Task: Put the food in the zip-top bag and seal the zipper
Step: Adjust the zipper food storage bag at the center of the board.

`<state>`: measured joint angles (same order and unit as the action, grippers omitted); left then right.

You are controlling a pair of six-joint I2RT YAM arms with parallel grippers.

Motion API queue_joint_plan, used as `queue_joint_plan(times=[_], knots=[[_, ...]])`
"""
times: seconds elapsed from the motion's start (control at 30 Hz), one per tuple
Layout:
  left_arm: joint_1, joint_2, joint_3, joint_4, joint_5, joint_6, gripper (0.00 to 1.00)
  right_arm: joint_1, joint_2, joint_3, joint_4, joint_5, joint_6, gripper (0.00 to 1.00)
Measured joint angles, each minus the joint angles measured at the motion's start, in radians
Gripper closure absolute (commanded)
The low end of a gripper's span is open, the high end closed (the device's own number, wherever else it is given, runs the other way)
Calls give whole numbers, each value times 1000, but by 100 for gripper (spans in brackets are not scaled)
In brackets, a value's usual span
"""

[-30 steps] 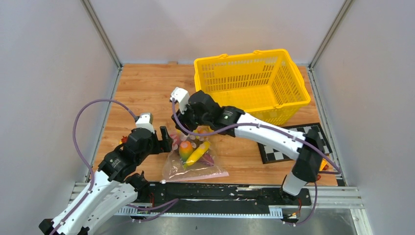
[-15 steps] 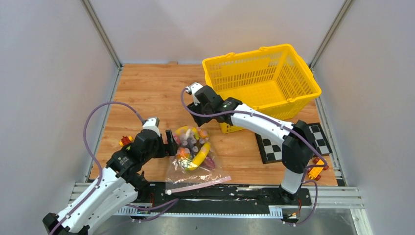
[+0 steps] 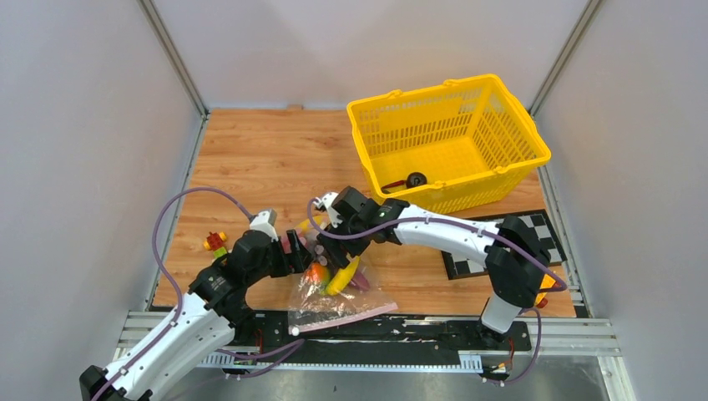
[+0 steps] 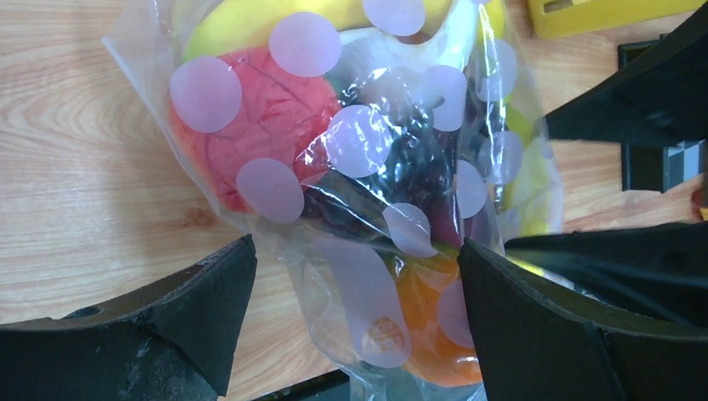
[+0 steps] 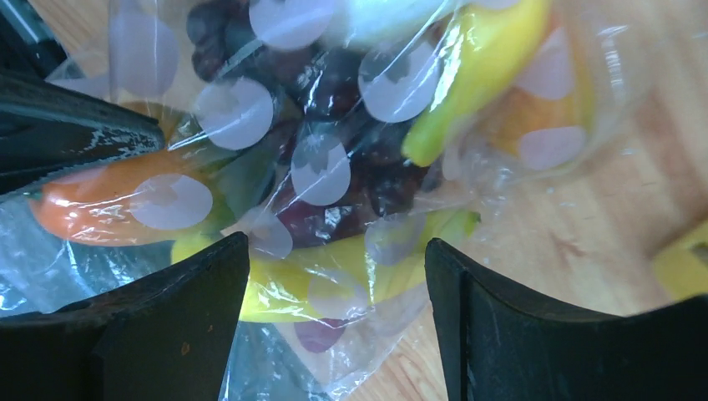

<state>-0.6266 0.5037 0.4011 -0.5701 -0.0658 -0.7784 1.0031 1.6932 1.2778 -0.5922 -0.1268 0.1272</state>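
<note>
The clear pink-dotted zip-top bag lies on the wood near the front edge, with its pink zipper strip toward the rail. The food is inside: a yellow banana, a red fruit, dark grapes and an orange piece. My left gripper is open at the bag's left side, and the bag sits between its jaws in the left wrist view. My right gripper is open over the bag's far end, with jaws astride the banana.
A yellow mesh basket stands at the back right with a small dark object inside. Small colourful blocks lie to the left of the left arm. A checkerboard mat and an orange toy lie at the right.
My right gripper came from the basket's edge down onto the bag. My left gripper moved right, closer to the bag. The basket now sits further right and back.
</note>
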Motion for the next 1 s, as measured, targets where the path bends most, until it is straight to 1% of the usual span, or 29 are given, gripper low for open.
queue_joint_plan(times=[0.07, 0.27, 0.37, 0.47, 0.67, 0.73, 0.8, 0.9, 1.0], knots=[[0, -4, -10, 16, 5, -8, 8, 15, 16, -22, 14, -20, 18, 22], [0, -18, -42, 61, 1, -23, 20, 18, 51, -37, 81, -70, 50, 20], [0, -46, -63, 102, -21, -24, 22, 17, 84, 2, 93, -73, 51, 19], [0, -54, -77, 155, -51, -23, 23, 10, 146, 92, 100, -58, 46, 19], [14, 13, -80, 252, -173, 2, 19, -41, 242, 235, 77, -49, 8, 18], [11, 40, -80, 288, -187, 12, 18, -71, 269, 284, 81, -49, 5, 18], [7, 66, -75, 318, -204, 34, 14, -95, 282, 331, 83, -44, -6, 18], [6, 104, -32, 317, -220, 66, 1, -121, 276, 386, 65, -24, -35, 17], [6, 133, 40, 300, -242, 92, 0, -124, 221, 381, 52, -13, -69, 15]])
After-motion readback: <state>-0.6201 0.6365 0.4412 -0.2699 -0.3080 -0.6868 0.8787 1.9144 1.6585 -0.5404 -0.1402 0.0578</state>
